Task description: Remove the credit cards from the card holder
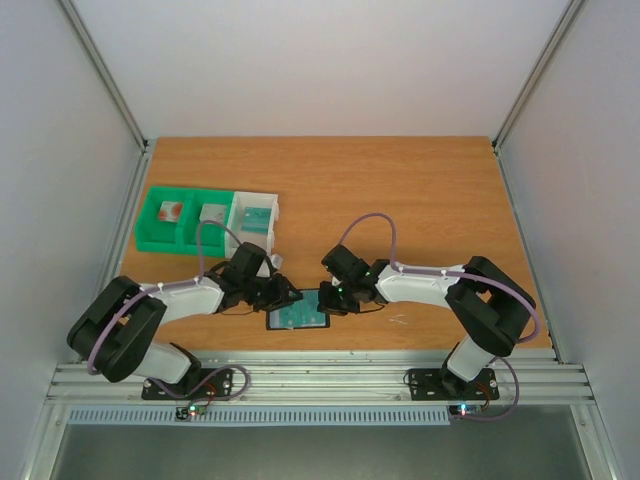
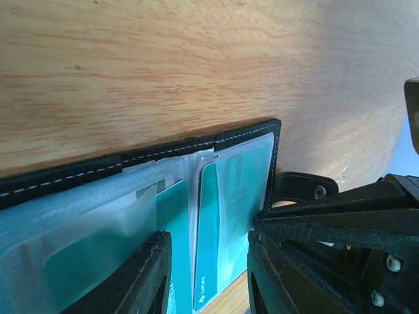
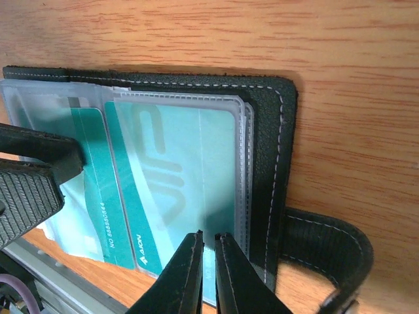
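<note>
The black card holder [image 1: 298, 314] lies open near the table's front edge, between both grippers. Its clear pockets hold teal-green credit cards [image 3: 177, 176], and one card's end sticks out of its pocket [image 2: 211, 235]. My left gripper [image 2: 206, 278] is open low over the holder, with its fingers [image 2: 141, 278] on either side of that card. My right gripper [image 3: 208, 271] is shut, with only a slit between the fingers. Its tips sit on the right-hand clear pocket by the stitched edge [image 3: 275, 163]. I see nothing held between them. The clasp tab [image 3: 327, 261] lies to the right.
Green and white trays [image 1: 205, 218] stand at the back left and hold a few small items. The metal rail [image 1: 320, 378] runs just in front of the holder. Bare wood [image 1: 400, 190] stretches behind both arms.
</note>
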`<state>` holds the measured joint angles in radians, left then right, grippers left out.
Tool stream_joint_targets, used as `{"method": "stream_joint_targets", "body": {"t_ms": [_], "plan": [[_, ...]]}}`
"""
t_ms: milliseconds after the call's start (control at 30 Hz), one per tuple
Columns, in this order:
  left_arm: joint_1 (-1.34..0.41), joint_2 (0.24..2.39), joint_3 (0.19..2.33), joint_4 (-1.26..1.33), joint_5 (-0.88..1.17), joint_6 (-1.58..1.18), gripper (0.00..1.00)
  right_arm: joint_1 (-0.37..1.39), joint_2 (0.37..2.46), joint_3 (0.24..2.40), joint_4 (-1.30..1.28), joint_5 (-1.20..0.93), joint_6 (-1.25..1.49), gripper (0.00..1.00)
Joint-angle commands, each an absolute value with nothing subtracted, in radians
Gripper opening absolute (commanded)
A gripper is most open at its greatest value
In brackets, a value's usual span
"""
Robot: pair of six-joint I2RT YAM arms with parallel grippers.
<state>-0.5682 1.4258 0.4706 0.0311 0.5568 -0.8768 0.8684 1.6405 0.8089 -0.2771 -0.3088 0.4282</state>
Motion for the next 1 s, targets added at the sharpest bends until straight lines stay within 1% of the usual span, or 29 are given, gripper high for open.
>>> {"method": "stream_joint_targets", "body": {"t_ms": [0,200,400,633,700,800,967], "plan": [[-0.569,1.421,0.462,-0.061,0.508,-0.854,0.34,0.864,1.634,0.809,-0.345,-0.261,0.413,0.09],[-0.569,1.459,0.432,0.051,0.551,-0.896,0.34,0.864,1.671,0.79,-0.301,-0.305,0.433,0.09],[-0.569,1.454,0.44,0.038,0.544,-0.892,0.34,0.864,1.6,0.81,-0.35,-0.273,0.416,0.09],[-0.569,1.451,0.436,0.046,0.548,-0.892,0.34,0.864,1.634,0.814,-0.323,-0.292,0.414,0.09],[-0.569,1.456,0.428,0.065,0.551,-0.894,0.34,0.864,1.653,0.809,-0.313,-0.306,0.419,0.08],[-0.57,1.465,0.414,0.104,0.563,-0.91,0.3,0.864,1.661,0.782,-0.282,-0.32,0.433,0.05],[-0.575,1.472,0.41,0.131,0.571,-0.928,0.3,0.864,1.662,0.766,-0.272,-0.334,0.445,0.04]]}}
